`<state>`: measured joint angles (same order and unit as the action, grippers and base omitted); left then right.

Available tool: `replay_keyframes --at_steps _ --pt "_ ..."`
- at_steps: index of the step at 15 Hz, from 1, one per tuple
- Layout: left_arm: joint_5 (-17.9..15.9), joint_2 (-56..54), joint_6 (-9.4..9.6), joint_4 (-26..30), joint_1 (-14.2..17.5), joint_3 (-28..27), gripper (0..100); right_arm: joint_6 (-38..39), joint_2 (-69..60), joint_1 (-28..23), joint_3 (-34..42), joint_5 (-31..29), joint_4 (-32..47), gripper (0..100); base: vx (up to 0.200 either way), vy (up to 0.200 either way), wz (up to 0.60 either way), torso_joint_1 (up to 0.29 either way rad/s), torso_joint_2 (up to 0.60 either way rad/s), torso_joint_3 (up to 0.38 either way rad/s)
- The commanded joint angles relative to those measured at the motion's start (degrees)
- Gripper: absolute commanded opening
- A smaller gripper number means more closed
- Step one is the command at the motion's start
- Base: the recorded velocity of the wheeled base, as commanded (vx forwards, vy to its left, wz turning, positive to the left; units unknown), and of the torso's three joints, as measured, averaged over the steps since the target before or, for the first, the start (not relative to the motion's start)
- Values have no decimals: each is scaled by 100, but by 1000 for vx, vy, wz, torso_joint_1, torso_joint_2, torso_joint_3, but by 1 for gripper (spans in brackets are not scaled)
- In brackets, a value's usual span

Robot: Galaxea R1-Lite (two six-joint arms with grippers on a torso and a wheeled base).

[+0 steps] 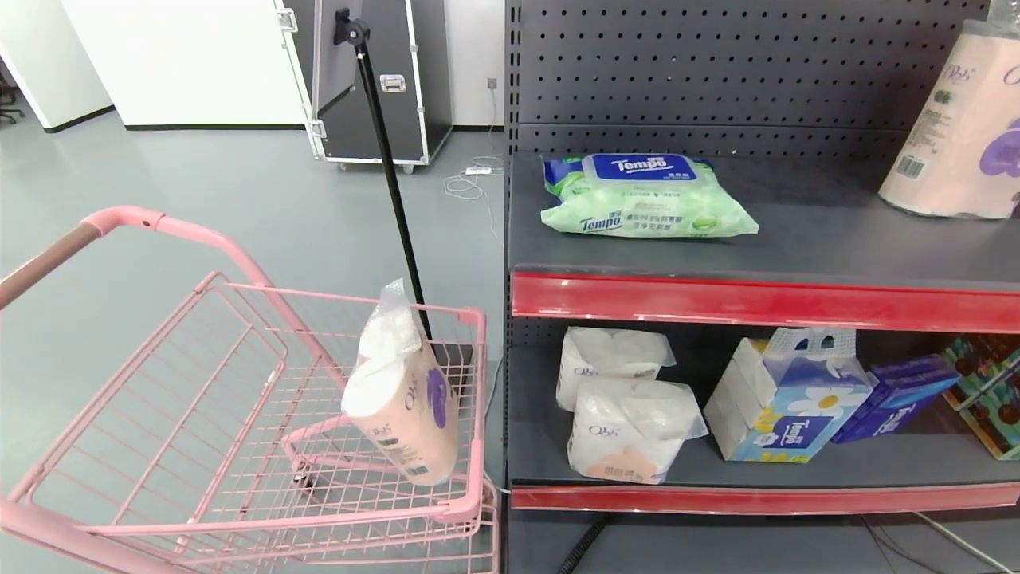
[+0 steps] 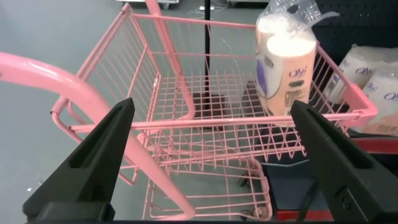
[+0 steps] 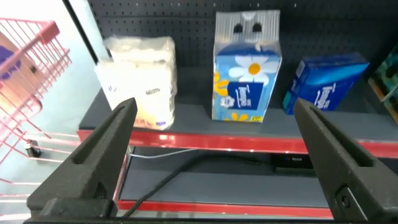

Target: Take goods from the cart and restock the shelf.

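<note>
Two grippers: both spread wide, and neither has hold of anything.
Left gripper (image 2: 212, 106): dark fingers far apart, hanging at the handle end of the pink cart (image 1: 343, 299) and facing into its wire basket.
Right gripper (image 3: 214, 104): fingers just as far apart, off to the side of the cart and facing the lower board of the shelf (image 1: 757, 303).
Roll pack, look (image 1: 402, 399): white paper rolls stacked in clear wrap, with a peach and purple print on the side and a loose, crinkled tuft of plastic on top.
Roll pack, place: inside the cart, upright but tilted, leaning in the basket corner farthest from the handle, against the wire wall next to the shelf.
Roll pack to left gripper: across the basket from the fingers and apart from both.
Roll pack to right gripper: well apart.
Shelf: stands just beside the cart.
Upper board: a green wet-wipe pack (image 1: 645, 195) lies flat near the cart end, and a large roll pack (image 1: 964, 127) stands at the end far from the cart.
Lower board, going away from the cart: two white roll packs (image 1: 629, 414), a blue-and-white tissue pack (image 1: 789, 399), then a dark blue box (image 1: 896, 395).
</note>
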<state>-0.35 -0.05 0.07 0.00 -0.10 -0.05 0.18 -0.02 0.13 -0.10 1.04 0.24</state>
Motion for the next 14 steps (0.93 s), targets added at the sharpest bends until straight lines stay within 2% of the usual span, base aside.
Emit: replay_keyframes --at_steps 1,8,12,14 --pt "0 5 1 0 1 -4 100 -1 2 4 1 2 2 100 0 0 0 -134 515 373" --pt "0 5 1 0 1 5 100 -1 2 4 1 2 2 100 0 0 0 -92 446 347" --pt "0 40 10 0 1 -4 100 -1 2 4 1 2 2 100 0 0 0 -8 65 55" --pt "-123 40 160 -35 -8 -4 100 8 2 4 1 2 2 100 0 0 0 0 0 0"
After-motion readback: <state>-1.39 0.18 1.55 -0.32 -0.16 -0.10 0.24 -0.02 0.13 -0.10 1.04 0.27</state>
